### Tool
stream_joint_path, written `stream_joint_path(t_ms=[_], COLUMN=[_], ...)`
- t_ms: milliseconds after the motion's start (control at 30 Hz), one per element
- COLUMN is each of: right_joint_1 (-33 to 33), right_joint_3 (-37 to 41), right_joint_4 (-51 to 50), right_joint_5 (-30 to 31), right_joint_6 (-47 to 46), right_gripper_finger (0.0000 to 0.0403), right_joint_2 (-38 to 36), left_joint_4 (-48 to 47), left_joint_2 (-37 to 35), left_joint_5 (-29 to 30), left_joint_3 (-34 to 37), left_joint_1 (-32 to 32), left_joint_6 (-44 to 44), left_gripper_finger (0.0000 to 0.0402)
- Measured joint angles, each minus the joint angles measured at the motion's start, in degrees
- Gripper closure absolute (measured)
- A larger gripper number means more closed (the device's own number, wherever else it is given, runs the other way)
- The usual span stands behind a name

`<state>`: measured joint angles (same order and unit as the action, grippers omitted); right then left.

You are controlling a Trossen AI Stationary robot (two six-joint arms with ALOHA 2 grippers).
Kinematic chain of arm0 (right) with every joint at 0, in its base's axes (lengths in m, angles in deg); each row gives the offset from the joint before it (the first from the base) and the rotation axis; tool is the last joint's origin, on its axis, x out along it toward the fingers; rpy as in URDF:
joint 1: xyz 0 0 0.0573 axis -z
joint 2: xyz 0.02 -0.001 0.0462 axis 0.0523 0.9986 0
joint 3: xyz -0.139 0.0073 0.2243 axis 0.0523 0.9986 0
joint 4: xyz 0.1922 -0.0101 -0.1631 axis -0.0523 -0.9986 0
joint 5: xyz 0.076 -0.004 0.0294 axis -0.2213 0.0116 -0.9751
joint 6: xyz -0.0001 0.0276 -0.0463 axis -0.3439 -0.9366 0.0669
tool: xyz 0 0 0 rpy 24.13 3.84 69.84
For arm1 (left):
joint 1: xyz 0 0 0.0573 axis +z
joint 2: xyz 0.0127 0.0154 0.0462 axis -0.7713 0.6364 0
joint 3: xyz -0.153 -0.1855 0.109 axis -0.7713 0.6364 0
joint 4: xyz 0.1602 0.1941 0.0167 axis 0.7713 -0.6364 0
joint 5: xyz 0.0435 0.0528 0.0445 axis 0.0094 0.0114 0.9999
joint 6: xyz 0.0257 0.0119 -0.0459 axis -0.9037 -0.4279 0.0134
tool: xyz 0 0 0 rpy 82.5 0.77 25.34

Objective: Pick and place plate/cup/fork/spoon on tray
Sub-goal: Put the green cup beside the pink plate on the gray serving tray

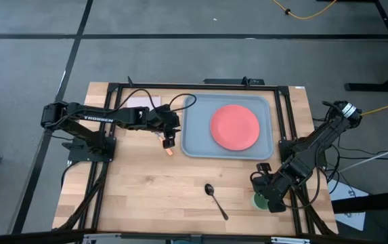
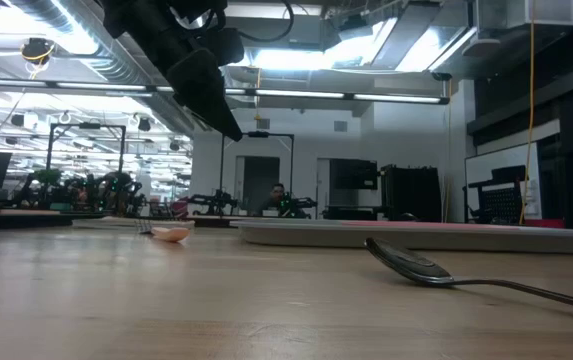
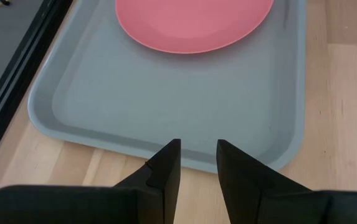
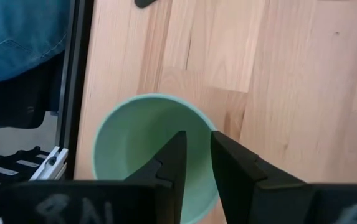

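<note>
The coral plate (image 1: 234, 127) lies on the blue-grey tray (image 1: 195, 139) at the table's far middle. My left gripper (image 1: 168, 141) hovers by the tray's near left corner (image 3: 47, 109), slightly open and empty. The orange-handled fork (image 1: 170, 151) lies flat on the table just below it, and it also shows in the low view (image 2: 171, 234). The dark spoon (image 1: 215, 200) lies on the table toward the near edge. My right gripper (image 1: 265, 195) is at the light-green cup (image 4: 141, 149) near the table's near right corner. My right gripper is just above the cup's rim (image 4: 210, 140), slightly open and empty. The fingers come from above, slanting down. The cup stands upright, mouth up; it appears to rest on the table.
A pale napkin (image 1: 139, 102) lies at the far left under the left arm. Black frame rails (image 1: 285, 122) run along the table's sides and far edge. Bare wood lies between the spoon and the tray.
</note>
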<state>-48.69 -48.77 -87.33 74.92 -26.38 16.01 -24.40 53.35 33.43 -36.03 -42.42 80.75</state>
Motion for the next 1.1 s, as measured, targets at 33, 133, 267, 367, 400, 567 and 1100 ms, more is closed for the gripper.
stream_joint_path(t_ms=[33, 133, 267, 367, 400, 567, 1100], right_joint_1=[0.00, 0.00, 0.00, 0.00, 0.00, 0.00, 0.00], right_joint_3=[0.00, -0.31, -2.24, -2.97, -2.97, -2.95, -2.93], right_joint_4=[0.02, -0.02, 0.14, 0.18, -0.48, -4.76, -6.64], right_joint_5=[0.28, 0.49, 0.57, 1.80, 2.27, 1.83, 0.99], right_joint_6=[-0.02, -0.01, 1.75, 4.45, 5.27, 4.99, 4.03], right_gripper_finger=[0.0324, 0.0324, 0.0324, 0.0324, 0.0324, 0.0324, 0.0324], right_joint_2=[0.00, 0.00, -0.02, -0.09, -0.09, 0.84, 4.13], left_joint_4=[-0.02, -0.02, -0.02, -0.02, -0.02, -0.07, -0.12], left_joint_2=[0.00, 0.00, 0.00, 0.01, 0.01, 0.02, 0.02], left_joint_5=[0.00, 0.02, 0.02, 0.01, 0.02, 0.01, 0.00], left_joint_3=[0.00, 0.00, 0.00, 0.00, 0.00, 0.00, 0.00], left_joint_1=[0.00, 0.00, 0.00, 0.04, 0.05, 0.07, 0.07], left_joint_6=[0.00, -0.02, -0.02, -0.02, -0.02, -0.02, -0.11], left_gripper_finger=[0.0305, 0.0305, 0.0305, 0.0305, 0.0305, 0.0305, 0.0305])
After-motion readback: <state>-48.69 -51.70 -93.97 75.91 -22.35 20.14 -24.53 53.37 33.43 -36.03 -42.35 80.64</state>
